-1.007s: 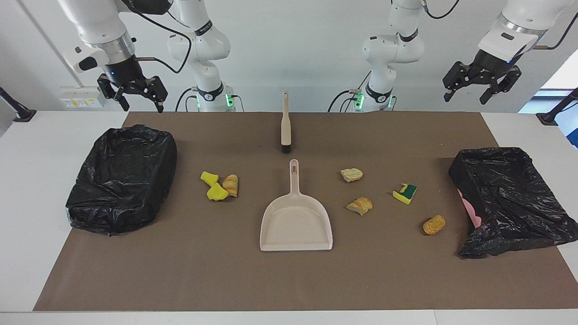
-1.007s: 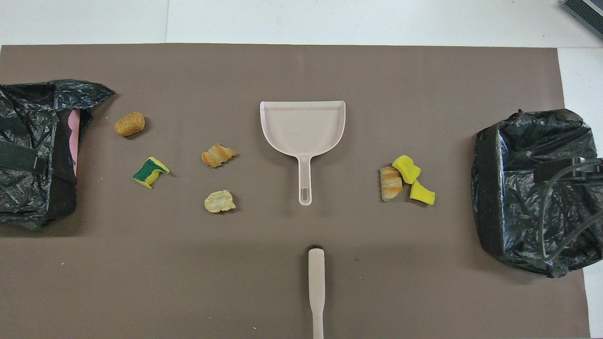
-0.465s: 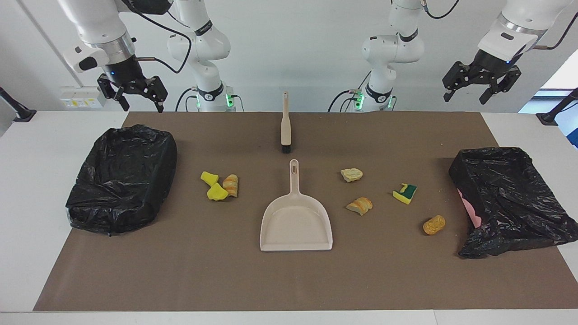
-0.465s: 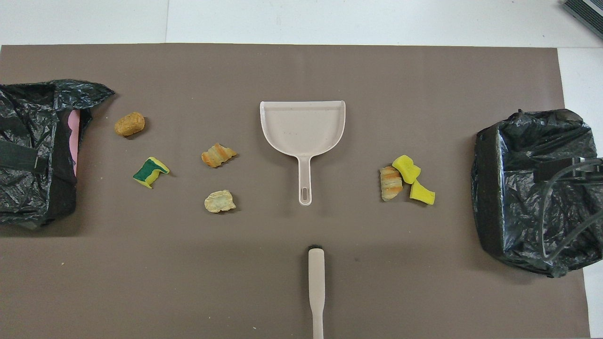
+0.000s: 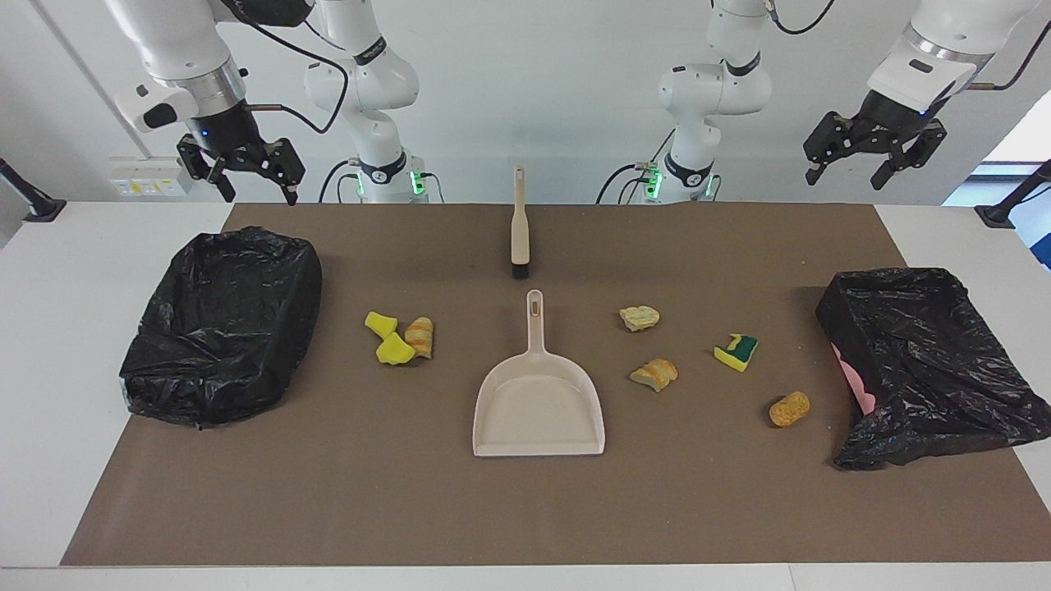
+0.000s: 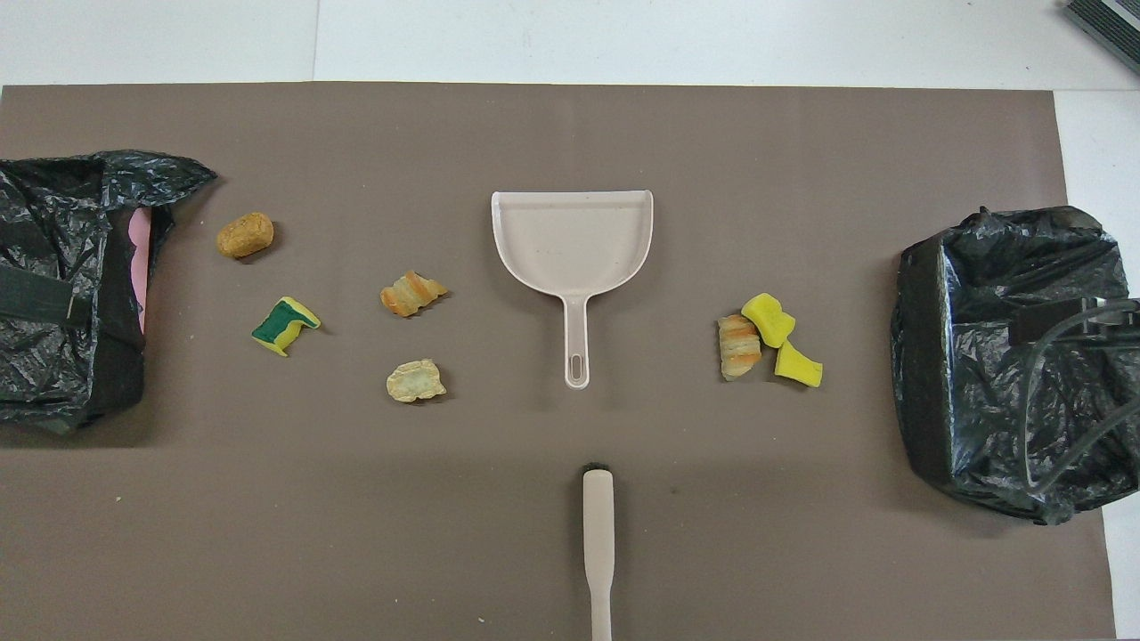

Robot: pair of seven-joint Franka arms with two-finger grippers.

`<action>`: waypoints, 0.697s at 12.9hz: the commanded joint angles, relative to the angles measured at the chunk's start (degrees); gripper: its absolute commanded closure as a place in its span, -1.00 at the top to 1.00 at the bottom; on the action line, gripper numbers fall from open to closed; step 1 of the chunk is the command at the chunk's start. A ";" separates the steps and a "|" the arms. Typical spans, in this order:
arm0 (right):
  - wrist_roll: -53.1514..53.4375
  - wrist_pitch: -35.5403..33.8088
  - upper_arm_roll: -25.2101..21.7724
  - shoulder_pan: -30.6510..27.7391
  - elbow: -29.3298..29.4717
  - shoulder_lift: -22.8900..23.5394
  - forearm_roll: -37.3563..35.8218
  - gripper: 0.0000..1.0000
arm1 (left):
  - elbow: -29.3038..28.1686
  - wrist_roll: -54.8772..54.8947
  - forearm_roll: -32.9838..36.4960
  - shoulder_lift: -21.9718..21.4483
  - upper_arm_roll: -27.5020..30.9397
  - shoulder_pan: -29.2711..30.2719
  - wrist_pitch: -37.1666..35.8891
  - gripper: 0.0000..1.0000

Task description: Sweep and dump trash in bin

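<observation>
- The beige dustpan (image 5: 538, 406) lies flat at the middle of the brown mat (image 5: 525, 509), its handle pointing toward the robots at twelve o'clock in the facing view
- The brush (image 5: 519, 226) lies nearer to the robots than the dustpan, in line with the handle, bristles toward it and apart from it
- Trash at the dustpan's nine o'clock in the facing view: two yellow chunks (image 5: 387, 336) touching an orange-and-cream striped chunk (image 5: 419, 336)
- Trash at its three o'clock side: a pale chunk (image 5: 640, 317), a second striped chunk (image 5: 654, 373), a yellow-and-green chunk (image 5: 736, 350) and an orange chunk (image 5: 789, 409), each apart from the others
- A bin lined with black bag (image 5: 222, 324) sits at the right arm's end; a second black-lined bin (image 5: 920, 365) at the left arm's end
- The right gripper (image 5: 246, 172) hangs over the table edge above its bin, jaws spread wide and holding nothing
- The left gripper (image 5: 854, 164) hangs high above the left arm's end, jaws likewise wide apart and empty
</observation>
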 commanded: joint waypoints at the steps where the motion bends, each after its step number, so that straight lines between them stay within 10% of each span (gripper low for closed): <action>1: -1.54 1.08 0.34 -0.84 -1.85 -1.48 0.46 1.00 | -0.55 -0.89 0.13 -0.77 0.04 -0.80 -0.35 1.00; 9: -1.54 1.08 0.34 -0.84 -1.85 -1.48 0.46 1.00 | -8.62 -6.68 -0.31 -6.04 -1.19 -9.75 3.07 1.00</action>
